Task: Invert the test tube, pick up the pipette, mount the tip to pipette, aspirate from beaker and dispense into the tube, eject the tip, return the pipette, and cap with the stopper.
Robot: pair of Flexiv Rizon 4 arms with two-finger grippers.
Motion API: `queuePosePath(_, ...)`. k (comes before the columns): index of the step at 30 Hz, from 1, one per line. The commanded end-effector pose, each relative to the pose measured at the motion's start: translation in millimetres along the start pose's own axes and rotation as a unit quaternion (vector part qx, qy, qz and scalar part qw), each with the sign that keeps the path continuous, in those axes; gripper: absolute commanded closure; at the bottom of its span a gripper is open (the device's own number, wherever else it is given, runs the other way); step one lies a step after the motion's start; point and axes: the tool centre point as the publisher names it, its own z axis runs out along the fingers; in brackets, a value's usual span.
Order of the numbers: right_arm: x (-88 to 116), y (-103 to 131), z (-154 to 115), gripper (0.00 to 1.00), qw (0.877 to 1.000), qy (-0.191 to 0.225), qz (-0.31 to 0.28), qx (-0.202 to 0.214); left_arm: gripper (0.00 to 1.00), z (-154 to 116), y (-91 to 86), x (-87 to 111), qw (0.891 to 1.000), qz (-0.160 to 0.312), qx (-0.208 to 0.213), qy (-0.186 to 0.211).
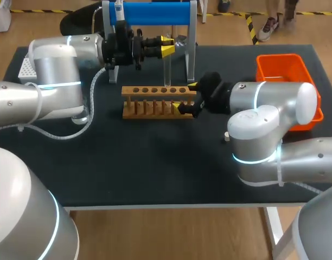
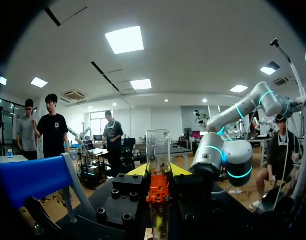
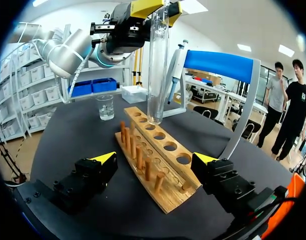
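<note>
My left gripper (image 1: 167,45) is clamped on the test tube (image 1: 167,70), its yellow tips pressing the glass from two sides near the top. The tube hangs upright, rounded end down, just over one of the far holes of the wooden rack (image 1: 155,103). My right gripper (image 3: 154,159) sits low at the rack's near end with its fingers spread wide and holding nothing. The rack end lies between them. A gap shows at one finger, and at the other I cannot tell whether it touches. Beyond the rack, the beaker (image 3: 105,106) stands on the dark table (image 1: 128,162), well apart from the tube. The pipette (image 3: 174,65) hangs on the blue stand (image 3: 220,65) behind the rack. An orange bin (image 1: 282,67) sits at the table's right edge, behind my right arm.
</note>
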Motion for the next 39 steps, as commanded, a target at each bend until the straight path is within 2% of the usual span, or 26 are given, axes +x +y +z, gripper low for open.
queuePosePath(1, 1, 1, 1, 0.0, 1.0, -0.001, 0.0, 0.001, 1.0, 0, -0.5, -1.5, 1.0, -0.001, -0.001, 0.002)
queuePosePath(18, 1, 1, 1, 0.0, 1.0, -0.001, 0.0, 0.001, 1.0, 0, -0.5, -1.5, 1.0, -0.001, -0.001, 0.002)
queuePosePath(22, 1, 1, 1, 0.0, 1.0, -0.001, 0.0, 0.001, 1.0, 0, 2.8, -4.5, 1.0, 0.002, -0.01, -0.004)
queuePosePath(39, 1, 1, 1, 0.0, 1.0, -0.001, 0.0, 0.001, 1.0, -6, 25.6, -8.5, 0.999, 0.001, 0.005, -0.032)
